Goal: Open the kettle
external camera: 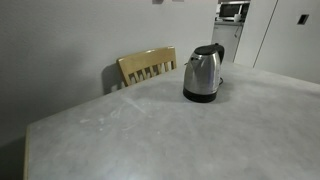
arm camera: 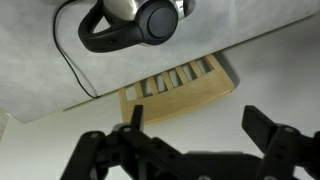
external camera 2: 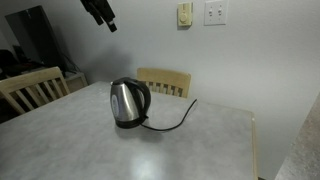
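Note:
The kettle (external camera: pixel 204 74) is brushed steel with a black lid, handle and round base. It stands upright on the grey table in both exterior views (external camera 2: pixel 128 103), lid down. In the wrist view it shows at the top edge (arm camera: pixel 135 20), seen from above with its black handle and cord. My gripper (arm camera: pixel 195 118) is open and empty, its two black fingers wide apart, high above the table and well away from the kettle. In an exterior view only the gripper's tip (external camera 2: pixel 101 12) shows near the top, above and to the left of the kettle.
The grey table (external camera: pixel 180 135) holds only the kettle and its black cord (external camera 2: pixel 178 117). A wooden chair (external camera: pixel 147 68) stands behind the table edge, and shows in the wrist view (arm camera: pixel 178 88). Another chair (external camera 2: pixel 32 88) stands at the table's side. A wall with light switches is behind.

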Controlling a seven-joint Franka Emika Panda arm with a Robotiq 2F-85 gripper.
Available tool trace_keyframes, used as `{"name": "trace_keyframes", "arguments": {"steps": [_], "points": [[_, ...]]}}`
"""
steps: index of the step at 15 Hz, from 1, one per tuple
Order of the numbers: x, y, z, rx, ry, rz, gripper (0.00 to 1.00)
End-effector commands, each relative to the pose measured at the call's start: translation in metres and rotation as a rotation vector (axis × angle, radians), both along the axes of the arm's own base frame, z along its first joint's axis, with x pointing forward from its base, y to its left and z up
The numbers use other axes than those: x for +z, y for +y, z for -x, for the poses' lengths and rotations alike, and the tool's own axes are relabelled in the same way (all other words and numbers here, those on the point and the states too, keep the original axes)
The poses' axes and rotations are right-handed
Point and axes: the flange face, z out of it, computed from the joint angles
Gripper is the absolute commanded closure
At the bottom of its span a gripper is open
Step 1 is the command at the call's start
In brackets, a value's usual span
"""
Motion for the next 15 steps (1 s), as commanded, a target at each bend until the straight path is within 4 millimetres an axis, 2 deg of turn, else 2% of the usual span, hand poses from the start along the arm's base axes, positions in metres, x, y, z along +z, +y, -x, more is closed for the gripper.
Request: {"name": "trace_keyframes", "arguments": {"steps": [1,8,10,11,15], "points": [[-0.020,-0.019,-0.013,0.013,0.086,0.014,0.00],[-0.065,-0.039,-0.021,0.032,0.280,0.066,0.00],[-0.067,-0.032,-0.018,0.089,0.302,0.032,0.00],[-0.068,-0.032,-0.015,0.040,0.278,0.049,0.00],[-0.068,-0.030,-0.016,0.066,0.290,0.043,0.00]]}}
